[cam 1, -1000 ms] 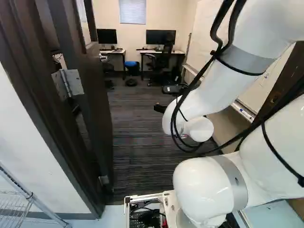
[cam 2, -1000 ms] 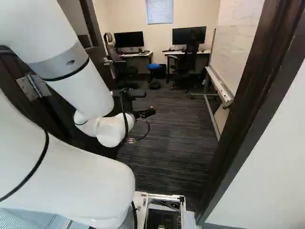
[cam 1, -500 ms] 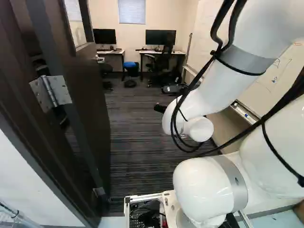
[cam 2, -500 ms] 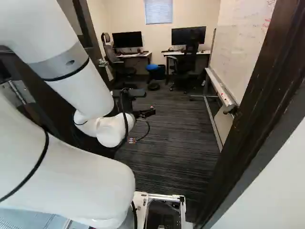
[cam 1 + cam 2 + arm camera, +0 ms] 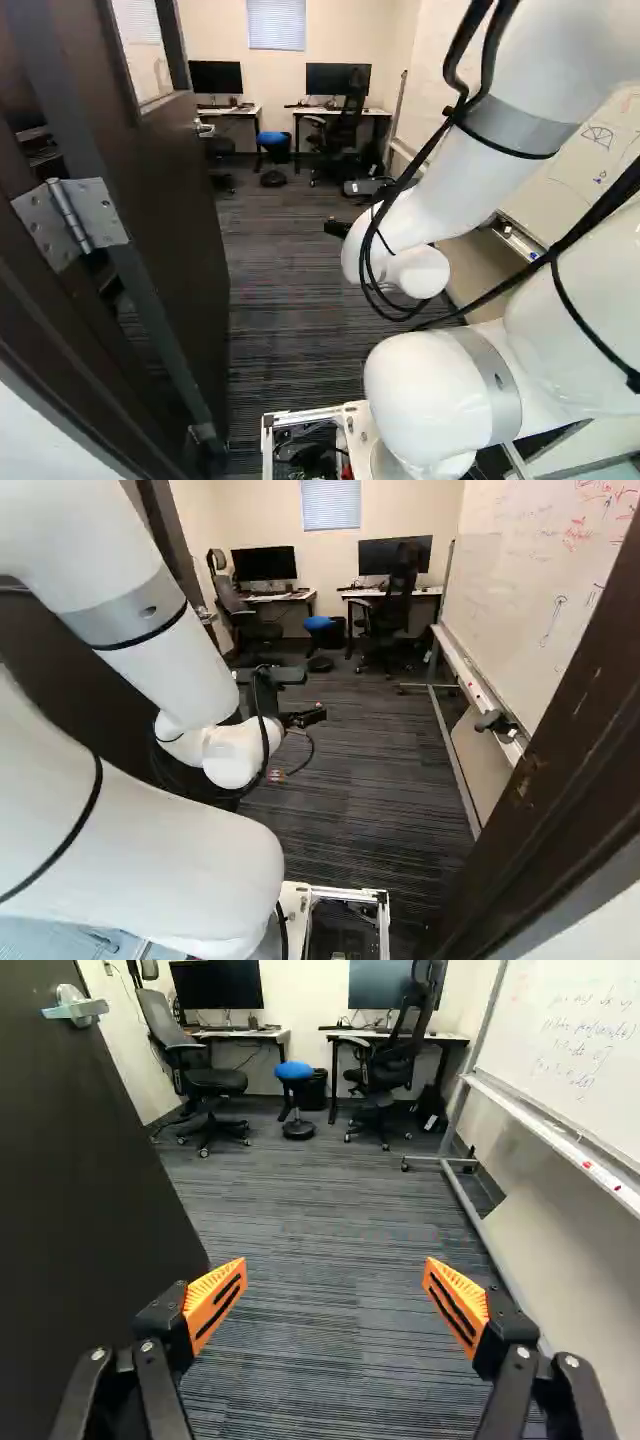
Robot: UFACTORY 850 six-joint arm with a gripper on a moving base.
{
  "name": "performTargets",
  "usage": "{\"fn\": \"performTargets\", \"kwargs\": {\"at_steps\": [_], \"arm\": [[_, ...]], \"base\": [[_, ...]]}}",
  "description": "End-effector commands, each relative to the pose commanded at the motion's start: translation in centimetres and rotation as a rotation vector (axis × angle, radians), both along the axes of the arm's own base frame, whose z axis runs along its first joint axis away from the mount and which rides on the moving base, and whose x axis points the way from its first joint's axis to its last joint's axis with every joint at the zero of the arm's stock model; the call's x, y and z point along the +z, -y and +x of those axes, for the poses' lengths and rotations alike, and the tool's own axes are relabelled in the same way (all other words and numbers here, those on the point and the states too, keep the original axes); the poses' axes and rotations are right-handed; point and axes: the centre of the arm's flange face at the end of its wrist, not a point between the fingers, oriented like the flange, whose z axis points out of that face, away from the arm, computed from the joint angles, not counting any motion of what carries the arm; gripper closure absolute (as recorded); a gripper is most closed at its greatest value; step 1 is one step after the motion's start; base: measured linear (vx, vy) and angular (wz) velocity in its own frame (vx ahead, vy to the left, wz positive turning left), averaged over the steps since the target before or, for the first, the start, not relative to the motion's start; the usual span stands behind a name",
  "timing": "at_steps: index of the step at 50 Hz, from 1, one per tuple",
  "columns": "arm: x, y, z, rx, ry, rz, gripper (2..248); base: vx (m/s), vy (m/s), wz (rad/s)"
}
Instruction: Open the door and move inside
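The door is standing open at the left base view's left. The gripper is hovering over striped carpet, fingers standing apart. Desks are lining the far wall, a whiteboard facing the door.

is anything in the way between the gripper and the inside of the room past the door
Nothing visible stands in the way. Ahead of the gripper, carpet runs to the blue stool by the far desks. The open door and the whiteboard stand to either side.
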Motion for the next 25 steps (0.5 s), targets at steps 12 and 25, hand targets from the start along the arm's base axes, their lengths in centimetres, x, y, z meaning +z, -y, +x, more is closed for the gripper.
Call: {"fn": "performTargets", "kwargs": {"at_steps": [12,25], "arm": [[0.00,0.00,0.00,0.000,0.000,0.000,3],[0.00,0.00,0.00,0.000,0.000,0.000,3]], "base": [[0.152,0.000,-0.017],[0.129,-0.001,0.003]]}}
